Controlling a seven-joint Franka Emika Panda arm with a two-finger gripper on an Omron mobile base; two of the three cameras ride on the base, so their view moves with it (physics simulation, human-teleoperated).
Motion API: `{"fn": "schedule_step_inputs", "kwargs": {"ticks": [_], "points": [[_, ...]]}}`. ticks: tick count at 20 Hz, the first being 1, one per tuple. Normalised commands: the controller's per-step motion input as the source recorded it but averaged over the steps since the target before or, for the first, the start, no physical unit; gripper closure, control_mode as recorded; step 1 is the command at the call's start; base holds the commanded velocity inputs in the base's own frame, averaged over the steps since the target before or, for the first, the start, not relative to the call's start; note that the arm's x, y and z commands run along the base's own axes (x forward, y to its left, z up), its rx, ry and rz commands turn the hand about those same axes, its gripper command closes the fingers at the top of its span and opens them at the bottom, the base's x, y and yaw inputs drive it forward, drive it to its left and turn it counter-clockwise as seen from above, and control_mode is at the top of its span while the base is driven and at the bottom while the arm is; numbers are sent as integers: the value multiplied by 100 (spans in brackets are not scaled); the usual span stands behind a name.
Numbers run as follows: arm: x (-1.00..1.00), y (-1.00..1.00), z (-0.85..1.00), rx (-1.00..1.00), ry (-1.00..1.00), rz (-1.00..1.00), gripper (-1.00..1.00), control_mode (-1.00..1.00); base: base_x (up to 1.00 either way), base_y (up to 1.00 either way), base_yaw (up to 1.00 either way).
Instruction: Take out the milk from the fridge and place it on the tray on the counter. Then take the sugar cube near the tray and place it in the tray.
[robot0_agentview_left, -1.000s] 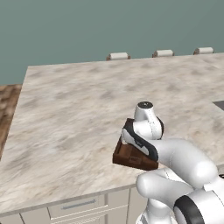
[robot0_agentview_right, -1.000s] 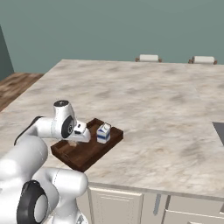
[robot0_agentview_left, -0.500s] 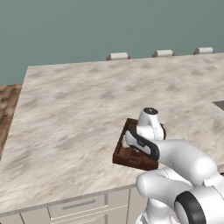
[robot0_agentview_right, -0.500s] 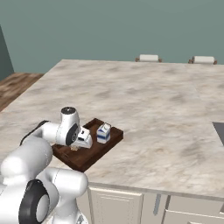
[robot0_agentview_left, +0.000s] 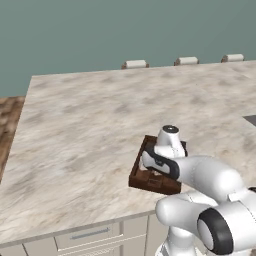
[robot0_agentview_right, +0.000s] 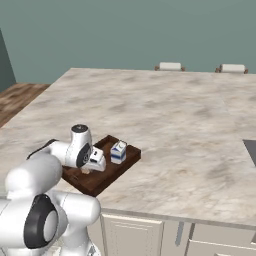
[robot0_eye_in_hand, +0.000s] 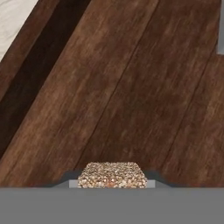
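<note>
The sugar cube (robot0_eye_in_hand: 111, 175), tan and speckled, sits clamped between my gripper's (robot0_eye_in_hand: 111, 183) fingertips, very close above the dark-brown wooden floor of the tray (robot0_eye_in_hand: 131, 87). In the right base view my gripper (robot0_agentview_right: 88, 169) points down into the near half of the tray (robot0_agentview_right: 107, 181). The milk (robot0_agentview_right: 118, 152), a small white carton with a blue band, stands upright in the tray's far half, just right of my hand. In the left base view my wrist covers most of the tray (robot0_agentview_left: 138, 175), which lies near the front edge of the counter (robot0_agentview_left: 90, 125). The fridge is out of view.
Pale chair backs (robot0_agentview_right: 170, 66) line the counter's far edge. A dark inset panel (robot0_agentview_right: 251, 150) cuts into the counter at the right. Wooden floor (robot0_agentview_right: 20, 97) lies past the left end. Cream drawers with bar handles (robot0_agentview_left: 90, 234) run below the front edge.
My hand has come down into the tray with the sugar cube still gripped. The milk and the tray have stayed in place.
</note>
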Motion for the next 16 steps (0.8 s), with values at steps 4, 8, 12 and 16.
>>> {"fn": "schedule_step_inputs", "kwargs": {"ticks": [4,8,12,16], "points": [[1,1,-31,0,0,0,-100,-100,0,0,0],[0,1,-5,0,-4,-1,-100,-100,0,0,0],[0,0,0,0,-8,-1,-100,-100,0,0,0],[0,0,2,0,-2,0,-100,-100,0,0,0]]}}
